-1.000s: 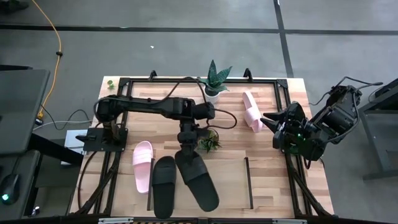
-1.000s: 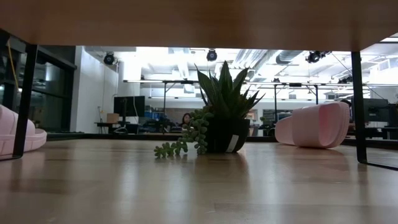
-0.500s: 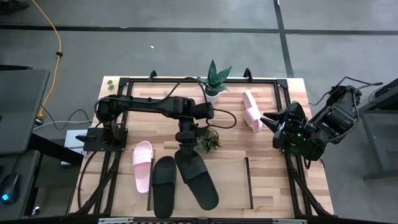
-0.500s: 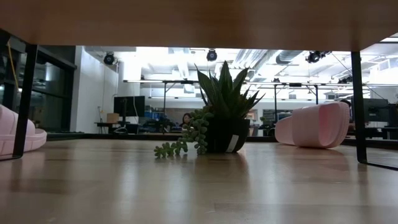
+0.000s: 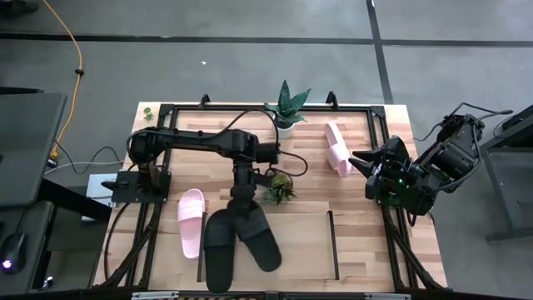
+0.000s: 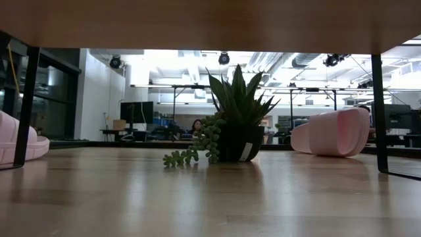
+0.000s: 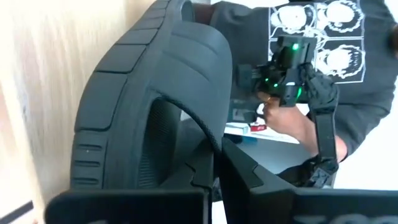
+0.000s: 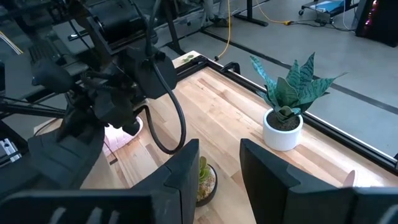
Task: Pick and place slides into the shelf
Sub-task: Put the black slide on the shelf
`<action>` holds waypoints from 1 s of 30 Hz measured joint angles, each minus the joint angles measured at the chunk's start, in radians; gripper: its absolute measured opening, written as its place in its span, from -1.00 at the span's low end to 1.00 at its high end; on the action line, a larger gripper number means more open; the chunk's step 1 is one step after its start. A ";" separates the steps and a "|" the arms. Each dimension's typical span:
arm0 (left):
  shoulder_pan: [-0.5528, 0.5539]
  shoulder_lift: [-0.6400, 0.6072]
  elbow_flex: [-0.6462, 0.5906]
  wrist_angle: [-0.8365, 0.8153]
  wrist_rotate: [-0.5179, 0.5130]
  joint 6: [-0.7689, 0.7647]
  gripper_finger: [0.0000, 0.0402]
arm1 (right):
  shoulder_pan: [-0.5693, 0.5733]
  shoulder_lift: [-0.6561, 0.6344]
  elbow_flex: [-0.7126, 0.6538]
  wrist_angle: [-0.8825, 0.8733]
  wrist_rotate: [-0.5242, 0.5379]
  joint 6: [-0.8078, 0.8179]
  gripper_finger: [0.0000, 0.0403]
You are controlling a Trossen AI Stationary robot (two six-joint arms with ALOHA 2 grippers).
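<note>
Slides: four foam sandals with wide ribbed straps, two matte black, two pale pink.
Black slide on shelf (image 5: 220, 250): lies flat at the near edge of the low light-wood shelf (image 5: 308, 237), near its left black upright panel.
Held black slide (image 5: 256, 236): just right of the first, tilted across the shelf board, its strap clamped in the left gripper (image 5: 241, 204).
Pink slide by shelf (image 5: 190, 221): flat on the plank table (image 5: 358, 137), just outside the shelf's left panel.
Pink slide on its side (image 5: 336, 148): near the table's far right corner.
Potted plants: two, a spiky one in a white pot (image 5: 286, 107) at the far edge, a trailing one (image 5: 279, 188) mid-table.
Right gripper (image 5: 358, 157): beside the table's right edge, fingers apart, holding nothing.
</note>
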 joint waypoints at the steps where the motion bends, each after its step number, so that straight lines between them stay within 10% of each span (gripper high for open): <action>1: 0.000 0.000 0.000 -0.018 -0.006 0.012 -0.98 | 0.000 0.000 0.000 0.000 0.000 0.000 -0.47; 15: -0.010 0.000 0.002 -0.047 -0.041 0.045 -0.90 | 0.000 0.000 0.000 0.000 0.001 0.000 -0.47; 30: -0.010 0.000 0.128 -0.065 -0.244 0.023 -0.25 | 0.000 0.002 0.000 0.000 0.006 0.002 -0.47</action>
